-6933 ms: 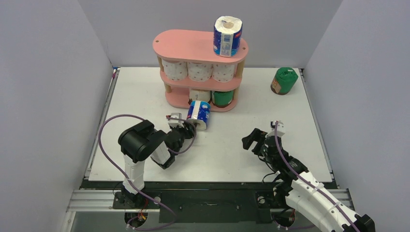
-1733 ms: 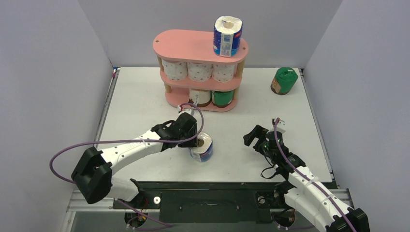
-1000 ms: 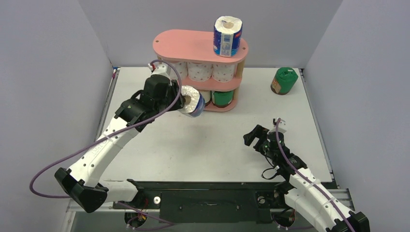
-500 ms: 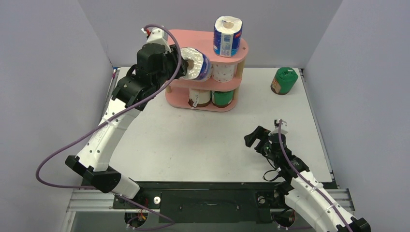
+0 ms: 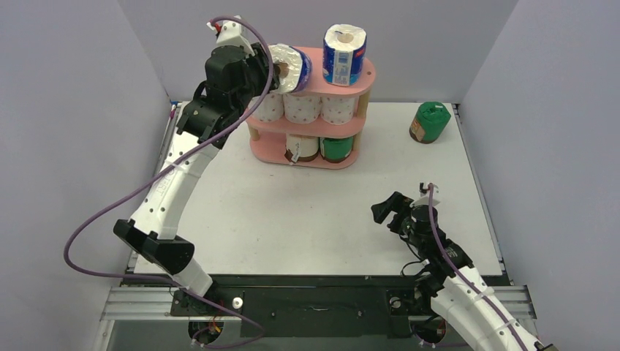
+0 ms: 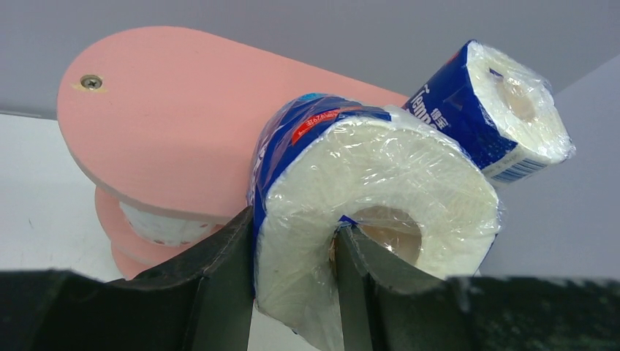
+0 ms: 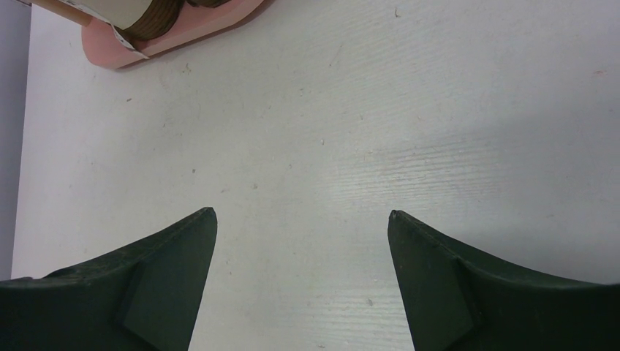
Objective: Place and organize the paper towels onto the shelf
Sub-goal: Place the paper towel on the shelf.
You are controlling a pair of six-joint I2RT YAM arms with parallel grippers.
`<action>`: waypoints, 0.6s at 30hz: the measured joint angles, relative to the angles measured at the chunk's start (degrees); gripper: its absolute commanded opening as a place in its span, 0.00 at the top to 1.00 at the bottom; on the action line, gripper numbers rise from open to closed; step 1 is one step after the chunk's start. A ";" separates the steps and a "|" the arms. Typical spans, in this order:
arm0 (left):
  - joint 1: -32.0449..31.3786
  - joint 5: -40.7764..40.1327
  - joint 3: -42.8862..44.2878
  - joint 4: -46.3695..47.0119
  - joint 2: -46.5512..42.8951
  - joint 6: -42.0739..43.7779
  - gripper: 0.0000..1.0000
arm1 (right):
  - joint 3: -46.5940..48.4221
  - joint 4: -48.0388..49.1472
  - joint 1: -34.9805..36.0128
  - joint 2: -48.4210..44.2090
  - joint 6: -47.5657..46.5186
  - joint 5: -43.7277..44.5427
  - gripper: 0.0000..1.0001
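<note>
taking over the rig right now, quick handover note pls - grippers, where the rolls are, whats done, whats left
Left gripper: shut on a blue-wrapped roll, one finger in its core, held at the shelf's top board, not released.
Right gripper: open, empty, over the bare table.
Done: second blue roll stands at the top board's right end; three pink-dotted rolls fill the middle tier; a brown-wrapped roll and a green roll sit on the bottom tier.
Left: set the held roll down, then fetch the loose green roll at the table's far right.

Lab booth, plain grey walls [image 5: 66,110]
</note>
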 measured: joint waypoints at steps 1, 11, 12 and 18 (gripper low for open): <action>0.22 -0.02 0.11 0.44 0.33 0.00 0.84 | 0.00 -0.20 -0.02 0.00 0.00 0.00 0.18; 0.63 0.22 2.32 5.29 3.58 0.24 0.83 | 0.00 -0.57 -0.02 -0.26 0.17 0.02 0.18; 0.72 0.31 3.08 5.44 4.33 0.26 0.83 | 0.00 -0.57 -0.02 -0.17 0.17 0.02 0.18; 0.98 0.79 4.87 5.86 6.86 0.31 0.83 | 0.00 -0.50 -0.02 0.39 0.17 0.04 0.18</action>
